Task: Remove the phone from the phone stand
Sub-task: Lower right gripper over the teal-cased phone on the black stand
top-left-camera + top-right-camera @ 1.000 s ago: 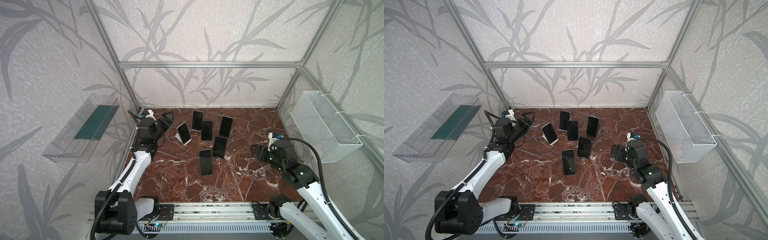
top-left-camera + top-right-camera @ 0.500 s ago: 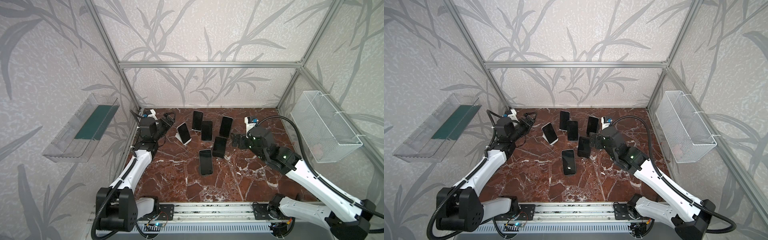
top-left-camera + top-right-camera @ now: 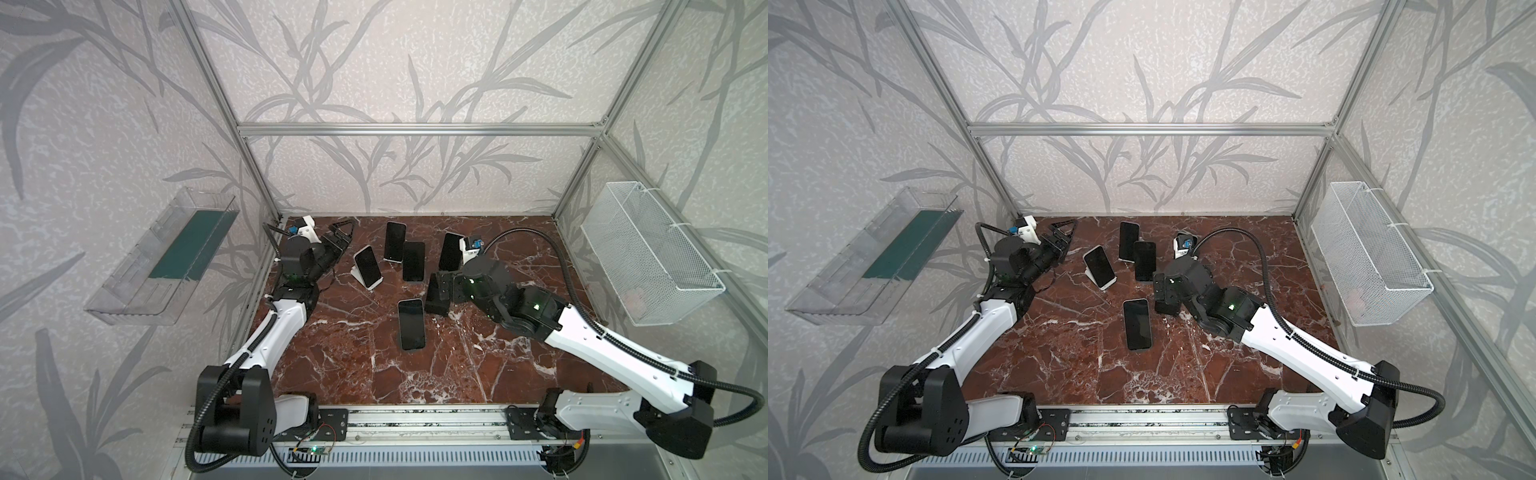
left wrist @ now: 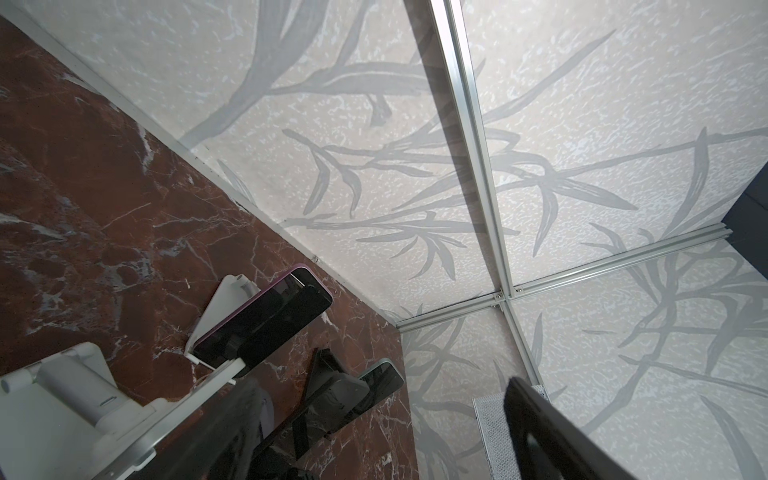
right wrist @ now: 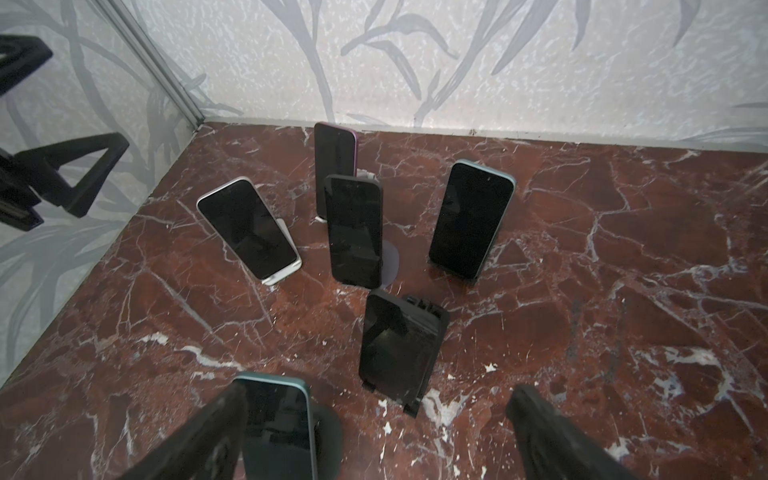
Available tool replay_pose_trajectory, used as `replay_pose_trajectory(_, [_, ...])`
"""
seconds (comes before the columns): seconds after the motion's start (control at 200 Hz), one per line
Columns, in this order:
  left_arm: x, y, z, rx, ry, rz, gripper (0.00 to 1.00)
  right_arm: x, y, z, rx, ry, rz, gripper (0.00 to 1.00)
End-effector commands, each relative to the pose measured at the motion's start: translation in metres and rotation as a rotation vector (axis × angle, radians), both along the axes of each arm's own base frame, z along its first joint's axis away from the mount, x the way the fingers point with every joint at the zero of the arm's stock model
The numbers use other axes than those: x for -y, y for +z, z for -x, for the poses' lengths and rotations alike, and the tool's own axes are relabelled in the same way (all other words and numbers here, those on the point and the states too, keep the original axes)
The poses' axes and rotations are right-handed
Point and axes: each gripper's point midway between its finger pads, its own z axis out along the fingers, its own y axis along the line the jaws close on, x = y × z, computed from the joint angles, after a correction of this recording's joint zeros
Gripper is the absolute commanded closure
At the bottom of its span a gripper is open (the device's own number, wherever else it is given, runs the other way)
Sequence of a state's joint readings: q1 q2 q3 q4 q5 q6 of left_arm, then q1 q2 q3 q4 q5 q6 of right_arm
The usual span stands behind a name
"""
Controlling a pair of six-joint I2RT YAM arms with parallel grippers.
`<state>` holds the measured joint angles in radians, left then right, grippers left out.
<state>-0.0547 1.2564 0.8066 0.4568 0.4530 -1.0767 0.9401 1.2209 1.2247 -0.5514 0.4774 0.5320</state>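
Note:
Several dark-screened phones lean on stands on the red marble table (image 3: 519, 361). My right gripper (image 3: 441, 286) (image 5: 374, 432) hangs open over the middle. A black phone (image 5: 397, 349) on a black stand (image 5: 428, 316) leans just ahead of its fingertips, partly hidden under the gripper in both top views. A teal-edged phone (image 5: 276, 428) (image 3: 411, 324) on a dark round stand sits just inside one finger (image 5: 199, 436), untouched. My left gripper (image 3: 338, 239) (image 4: 386, 419) is open at the back left, beside a white-framed phone (image 3: 368, 266) on a white stand (image 4: 62, 399).
Further back lean a purple phone (image 5: 334, 153), a black phone (image 5: 353, 232) and a teal phone (image 5: 471, 220). A clear tray (image 3: 166, 257) hangs on the left wall and a white wire basket (image 3: 648, 253) on the right wall. Aluminium frame posts stand at the corners.
My right arm has swung from the table's right side to the middle among the phones, and its jaws have opened wider. The left gripper has shifted only slightly.

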Motion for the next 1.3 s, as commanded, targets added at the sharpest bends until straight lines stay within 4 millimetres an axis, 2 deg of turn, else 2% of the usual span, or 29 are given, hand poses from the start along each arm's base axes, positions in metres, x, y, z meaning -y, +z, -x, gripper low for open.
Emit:
replay_pose_trajectory(0.0, [0.003,0.017,0.007,0.056,0.0,-0.034,0.07,0.001,0.016,0.016,-0.024,-0.033,-0.038,0.02])
replay_pose_trajectory(0.09, [0.007,0.008,0.003,0.024,-0.017,-0.026,0.07,-0.004,0.01,0.022,-0.071,-0.046,-0.056,0.02])
replay_pose_trajectory(0.115, [0.009,0.006,0.001,0.013,-0.026,-0.012,0.07,-0.011,0.007,0.031,-0.084,-0.026,-0.055,0.02])
replay_pose_trajectory(0.195, [0.018,-0.001,-0.003,-0.018,-0.062,0.029,0.07,-0.018,-0.005,0.038,-0.116,-0.017,-0.054,0.02])
replay_pose_trajectory(0.29, [0.03,-0.013,-0.004,-0.066,-0.094,0.064,0.07,-0.03,-0.01,0.044,-0.142,0.048,-0.04,0.01])
replay_pose_trajectory(0.395, [0.049,-0.022,-0.003,-0.088,-0.141,0.046,0.07,-0.025,-0.016,0.048,-0.18,0.044,0.026,0.01])
replay_pose_trajectory(0.545, [0.076,-0.04,0.003,-0.144,-0.196,-0.015,0.07,-0.025,-0.022,0.051,-0.18,-0.001,-0.003,0.01])
replay_pose_trajectory(0.68, [0.095,-0.036,0.008,-0.176,-0.279,0.022,0.07,-0.029,-0.032,0.049,-0.143,-0.059,-0.033,0.01])
replay_pose_trajectory(0.85, [0.082,-0.031,0.01,-0.199,-0.238,-0.028,0.08,-0.055,-0.028,0.049,-0.12,-0.021,-0.016,0.01])
replay_pose_trajectory(1.01, [0.064,-0.025,0.013,-0.189,-0.167,-0.094,0.08,-0.074,-0.043,0.048,-0.142,0.009,0.031,0.01])
replay_pose_trajectory(1.1, [0.041,-0.02,0.008,-0.185,-0.108,-0.138,0.08,-0.085,-0.05,0.045,-0.149,0.028,0.041,0.01])
replay_pose_trajectory(1.205, [0.006,-0.027,0.003,-0.235,0.001,-0.161,0.08,-0.1,-0.051,0.038,-0.146,0.051,0.061,0.01])
replay_pose_trajectory(1.295, [-0.002,-0.028,0.001,-0.234,0.02,-0.121,0.08,-0.107,-0.057,0.031,-0.169,0.031,0.093,0.01])
